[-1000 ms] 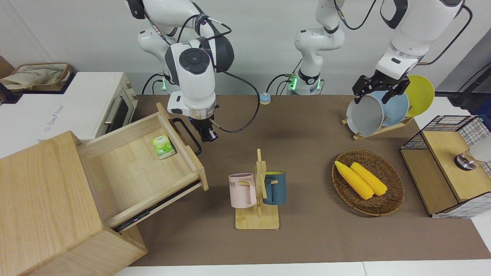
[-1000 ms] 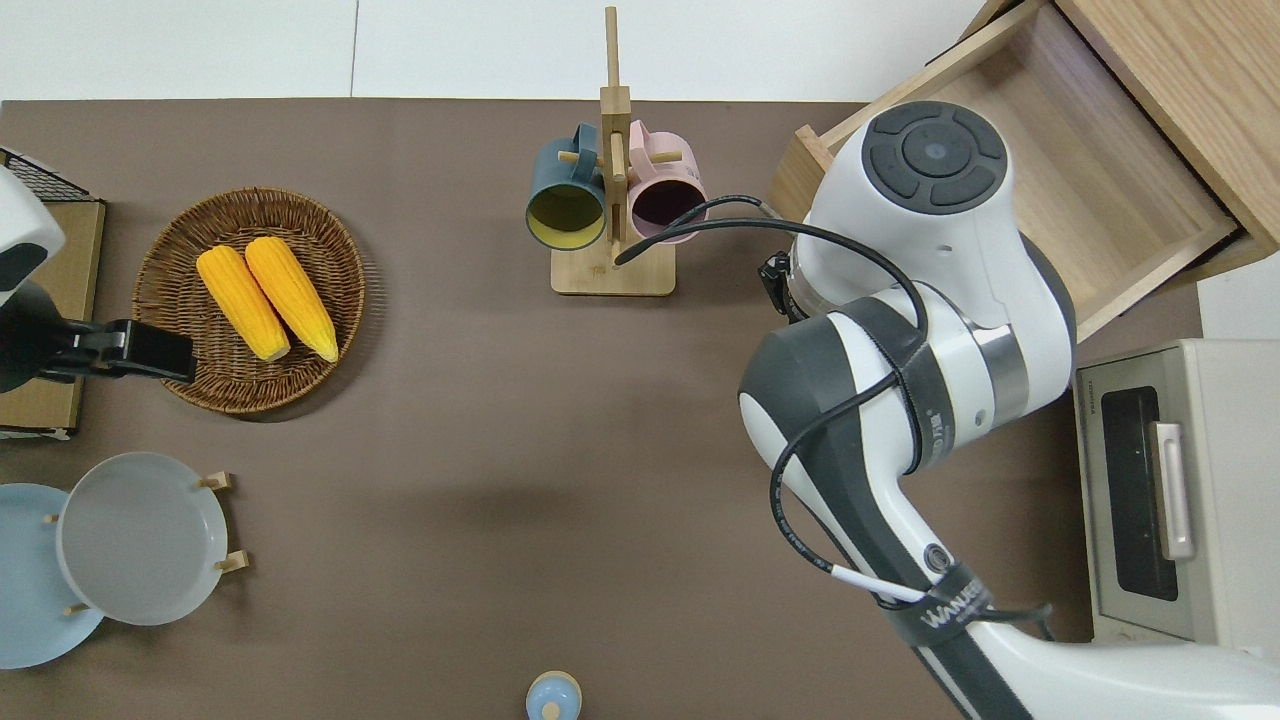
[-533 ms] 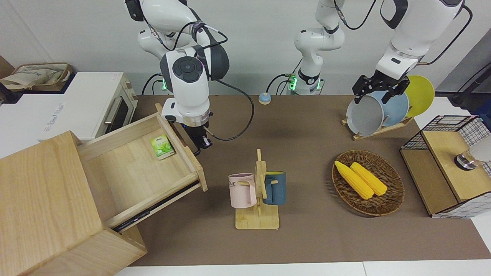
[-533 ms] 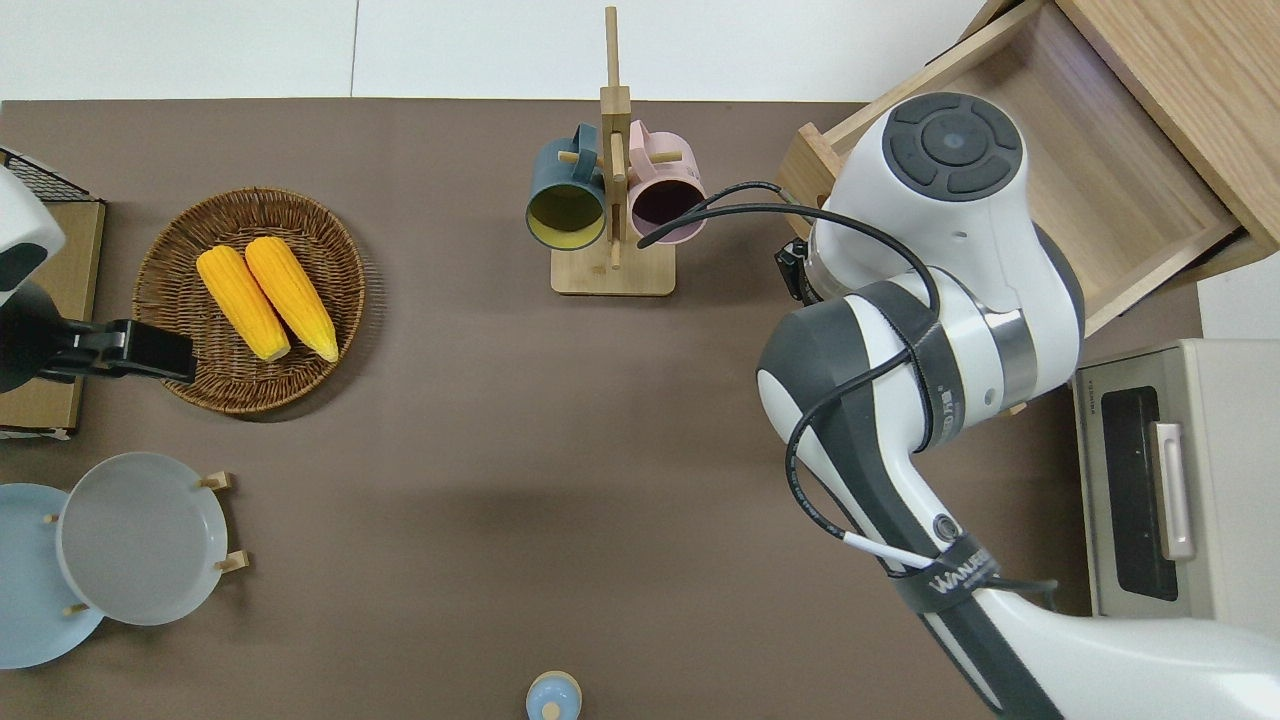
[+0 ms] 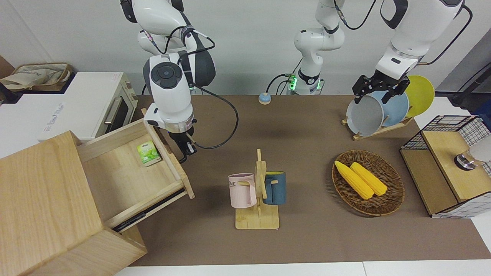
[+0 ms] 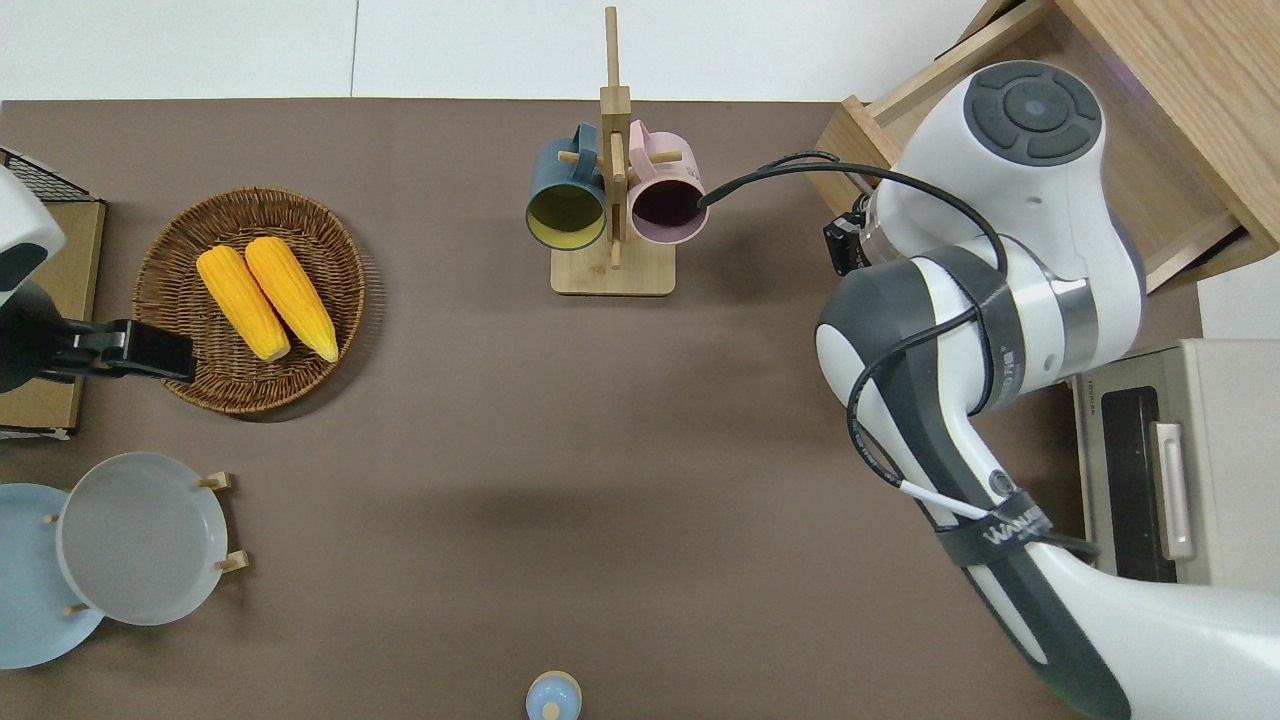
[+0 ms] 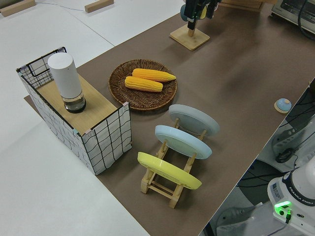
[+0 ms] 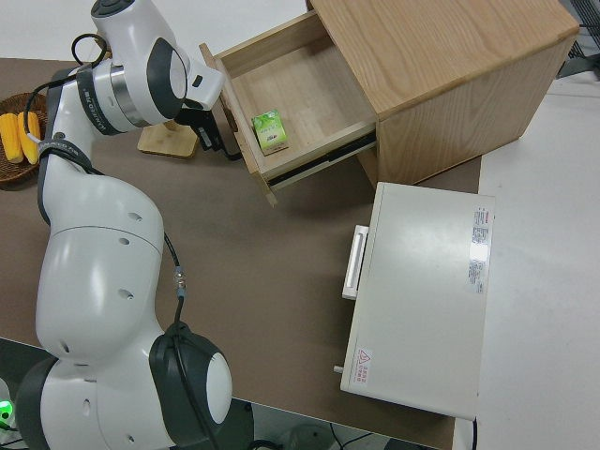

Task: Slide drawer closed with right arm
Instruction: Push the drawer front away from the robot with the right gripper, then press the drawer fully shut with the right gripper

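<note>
The light-wood drawer (image 5: 122,176) stands partly open out of the pale wooden cabinet (image 5: 42,199). It also shows in the right side view (image 8: 291,94) and in the overhead view (image 6: 1170,200). A small green box (image 5: 148,152) lies inside it. My right gripper (image 5: 187,147) is low and shut, its fingers against the outside of the drawer's raised front panel (image 5: 170,155), by the black handle. It also shows in the right side view (image 8: 217,141) and in the overhead view (image 6: 845,245). The left arm is parked.
A wooden mug rack (image 5: 257,191) with a pink and a blue mug stands close to the drawer's front. A white oven (image 5: 76,107) stands beside the cabinet, nearer to the robots. A corn basket (image 5: 367,182), a plate rack (image 5: 379,111) and a wire crate (image 5: 448,165) are at the left arm's end.
The right gripper has moved toward the cabinet with the drawer's front panel. The drawer has slid further in. The green box moved with it.
</note>
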`<state>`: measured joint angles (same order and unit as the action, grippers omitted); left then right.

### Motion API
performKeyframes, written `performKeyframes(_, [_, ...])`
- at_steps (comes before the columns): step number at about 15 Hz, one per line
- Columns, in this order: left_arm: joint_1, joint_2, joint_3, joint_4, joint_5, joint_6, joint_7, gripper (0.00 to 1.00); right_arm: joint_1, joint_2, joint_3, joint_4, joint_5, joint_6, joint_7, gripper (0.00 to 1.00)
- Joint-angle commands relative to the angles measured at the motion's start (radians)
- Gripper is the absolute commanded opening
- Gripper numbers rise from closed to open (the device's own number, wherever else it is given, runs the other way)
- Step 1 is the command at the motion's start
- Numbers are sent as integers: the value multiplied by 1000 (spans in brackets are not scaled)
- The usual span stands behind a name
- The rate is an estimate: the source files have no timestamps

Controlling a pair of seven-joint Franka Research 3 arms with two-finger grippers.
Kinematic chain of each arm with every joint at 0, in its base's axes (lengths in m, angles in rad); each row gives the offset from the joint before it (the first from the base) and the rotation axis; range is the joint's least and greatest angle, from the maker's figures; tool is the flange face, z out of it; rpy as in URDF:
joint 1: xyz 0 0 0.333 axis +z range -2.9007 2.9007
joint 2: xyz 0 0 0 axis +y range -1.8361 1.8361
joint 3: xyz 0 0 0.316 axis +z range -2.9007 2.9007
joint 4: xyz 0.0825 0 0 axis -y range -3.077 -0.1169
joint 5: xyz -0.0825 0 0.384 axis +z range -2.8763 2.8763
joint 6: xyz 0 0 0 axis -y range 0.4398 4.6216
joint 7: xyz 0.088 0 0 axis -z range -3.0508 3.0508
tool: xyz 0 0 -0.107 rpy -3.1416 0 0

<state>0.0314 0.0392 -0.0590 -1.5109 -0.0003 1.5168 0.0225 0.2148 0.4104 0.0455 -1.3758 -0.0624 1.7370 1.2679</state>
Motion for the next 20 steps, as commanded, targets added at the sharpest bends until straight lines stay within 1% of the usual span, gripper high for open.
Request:
performKeyframes(1, [5,11,-7,24,17,-20,10,993,-49,42,19,70,-14,9,-2,0])
performKeyframes(4, [5,11,-7,26,17,-20,10,993,-95,42,27,75,-13,9,-57,0])
performKeyframes(7, [5,13,-7,24,17,-20,10,993,-135,42,27,78,-7,10,-123,0])
performKeyframes(8, [5,11,-7,26,17,-20,10,993,-150,44,27,92,-4,9,-148,0])
performKeyframes(12, [5,11,-7,26,17,-20,10,993,-205,50,30,104,-2,9,-242,0])
performKeyframes(17, [5,11,-7,24,17,-20,10,993,-299,60,71,104,-4,47,-312,0])
performKeyframes(18, [5,11,-7,24,17,-20,10,993,-313,68,77,112,-4,49,-327,0])
performKeyframes(19, [5,11,-7,24,17,-20,10,993,-325,79,77,133,-4,50,-338,0])
performKeyframes(20, [5,11,-7,24,17,-20,10,993,-336,88,79,144,-2,49,-340,0])
